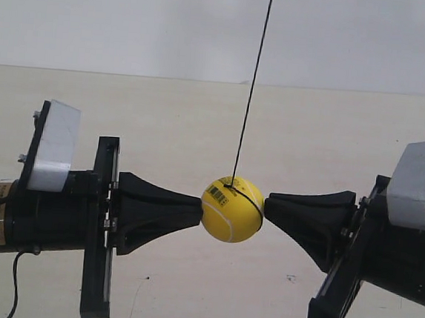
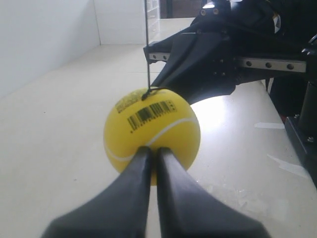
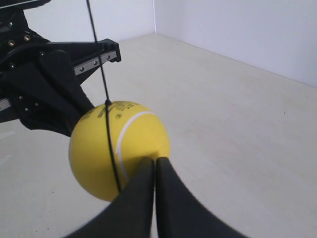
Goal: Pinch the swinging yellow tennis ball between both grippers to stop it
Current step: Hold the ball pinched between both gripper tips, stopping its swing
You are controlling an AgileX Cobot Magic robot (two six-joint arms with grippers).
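The yellow tennis ball [image 1: 232, 209] hangs on a thin black string [image 1: 253, 81] well above the table. It sits between two black cone tips that touch it on opposite sides. The barcode side faces the arm at the exterior view's left [image 1: 196, 204], and the left wrist view shows that same barcode on the ball [image 2: 151, 131], with my left gripper [image 2: 153, 151] shut and its tips against the ball. My right gripper [image 3: 154, 161] is also shut, its tips pressed on the ball [image 3: 124, 144] by the white seam; it is the arm at the exterior view's right [image 1: 268, 204].
A pale beige tabletop [image 1: 200, 128] lies under the ball, with white walls [image 1: 135, 18] behind it. Each wrist view shows the other arm's black plate and rail beyond the ball [image 2: 223, 59] [image 3: 39, 84]. A cable hangs below the arm at the exterior view's left [image 1: 14, 283].
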